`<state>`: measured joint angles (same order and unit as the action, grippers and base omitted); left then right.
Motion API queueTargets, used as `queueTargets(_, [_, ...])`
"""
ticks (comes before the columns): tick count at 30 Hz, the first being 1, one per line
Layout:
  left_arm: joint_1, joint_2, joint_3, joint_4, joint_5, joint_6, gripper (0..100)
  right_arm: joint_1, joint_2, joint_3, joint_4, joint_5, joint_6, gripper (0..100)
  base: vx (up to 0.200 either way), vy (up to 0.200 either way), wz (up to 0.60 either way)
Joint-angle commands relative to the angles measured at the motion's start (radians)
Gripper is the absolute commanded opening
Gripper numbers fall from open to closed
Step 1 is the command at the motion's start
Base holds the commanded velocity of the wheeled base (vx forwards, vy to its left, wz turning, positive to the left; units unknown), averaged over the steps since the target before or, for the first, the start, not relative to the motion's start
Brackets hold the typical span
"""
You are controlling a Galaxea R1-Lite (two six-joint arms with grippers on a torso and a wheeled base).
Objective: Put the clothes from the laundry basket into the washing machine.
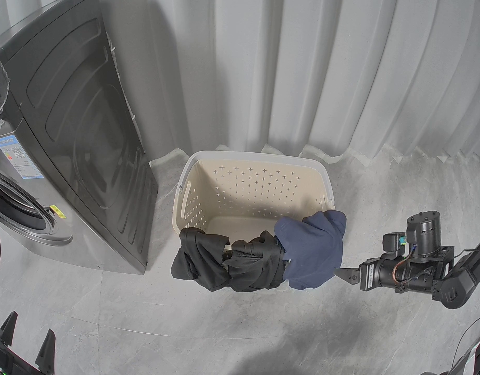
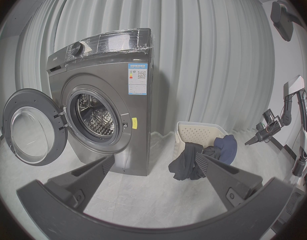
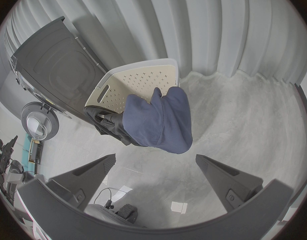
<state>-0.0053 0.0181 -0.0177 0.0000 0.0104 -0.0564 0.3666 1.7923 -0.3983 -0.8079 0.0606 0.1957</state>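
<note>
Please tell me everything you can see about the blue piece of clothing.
The blue garment is dark navy cloth, crumpled. It hangs over the near rim of the laundry basket, at its right corner, mostly outside. Its left side touches the black clothes beside it. The right gripper is close, not touching.

We see a laundry basket [image 1: 250, 156] in cream with a white rim, its walls dotted with rows of small star-shaped holes. The black garment [image 1: 229, 266] is plain, and so is the navy blue garment [image 1: 313, 251]. The washing machine [image 1: 78, 131] is dark metallic grey, and it carries a blue-and-white label [image 1: 16, 157] and a small yellow sticker [image 1: 57, 212]. The curtain [image 1: 302, 53] is unpatterned greyish white. The floor [image 1: 198, 319] is light grey with faint marbled veining. The left gripper [image 1: 31, 324] and right gripper [image 1: 340, 274] are matte black.
</note>
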Motion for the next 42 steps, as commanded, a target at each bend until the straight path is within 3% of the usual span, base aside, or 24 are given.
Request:
queueTargets(1, [0.001,-0.017,0.018,0.000,0.000,0.000,100,0.009,0.110,-0.062,-0.004,-0.002,0.001,100,0.000,0.000,0.00])
queueTargets(32, [0.001,-0.017,0.018,0.000,0.002,0.000,100,0.003,0.348,-0.336,-0.004,-0.024,0.017,100,0.000,0.000,0.00])
queueTargets(33, [0.001,-0.017,0.018,0.000,0.002,0.000,100,0.003,0.349,-0.343,-0.004,-0.024,0.017,0,0.000,0.000,0.00])
queueTargets(42, [0.001,-0.017,0.018,0.000,0.002,0.000,100,-0.006,0.340,-0.329,-0.020,-0.022,0.025,0,0.000,0.000,0.00])
